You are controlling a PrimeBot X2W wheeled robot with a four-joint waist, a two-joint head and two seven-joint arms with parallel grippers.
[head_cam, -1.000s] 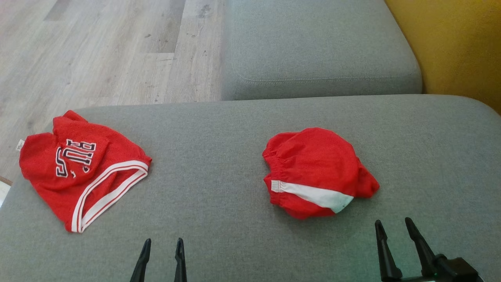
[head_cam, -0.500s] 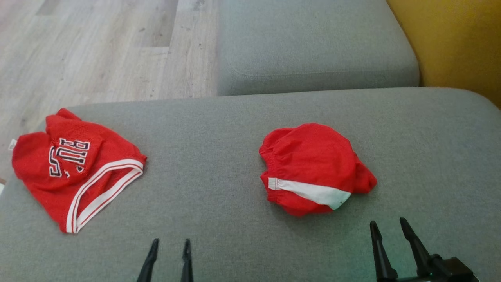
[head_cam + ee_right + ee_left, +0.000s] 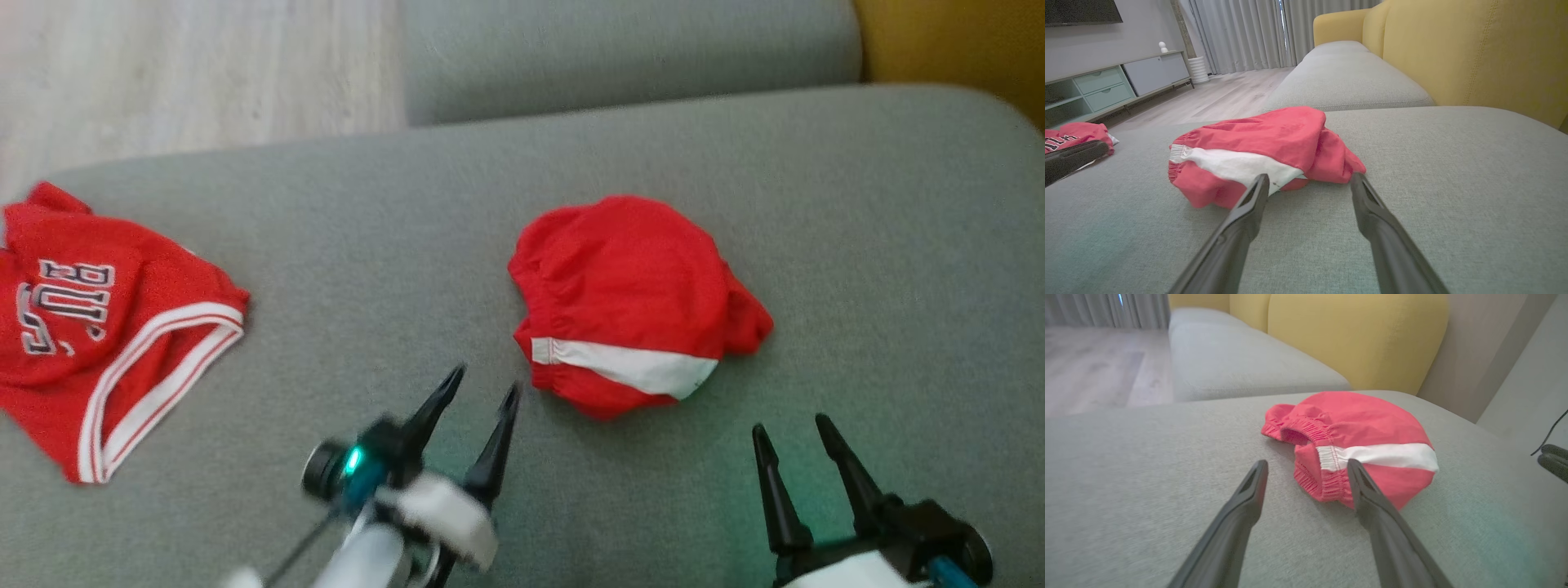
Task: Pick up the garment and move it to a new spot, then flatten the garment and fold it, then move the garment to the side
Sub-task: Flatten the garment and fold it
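Note:
A crumpled red garment (image 3: 633, 298) with a white stripe and an elastic waistband lies bunched on the grey cushion (image 3: 392, 245). It also shows in the left wrist view (image 3: 1359, 428) and the right wrist view (image 3: 1274, 139). My left gripper (image 3: 482, 390) is open, its fingertips just left of the garment's lower left edge, apart from it (image 3: 1306, 467). Below and to the right of the garment, my right gripper (image 3: 790, 426) stands open and empty, a short way off it (image 3: 1309, 177).
A second red garment (image 3: 90, 327) with white trim and lettering lies at the cushion's left edge. Another grey cushion (image 3: 629, 49) sits behind, with a yellow backrest (image 3: 955, 41) to the right. Wooden floor (image 3: 188, 73) lies beyond on the left.
The head camera has tilted down, shifting the whole scene up and left. My left arm has reached forward and right toward the striped garment. The right gripper has lowered slightly.

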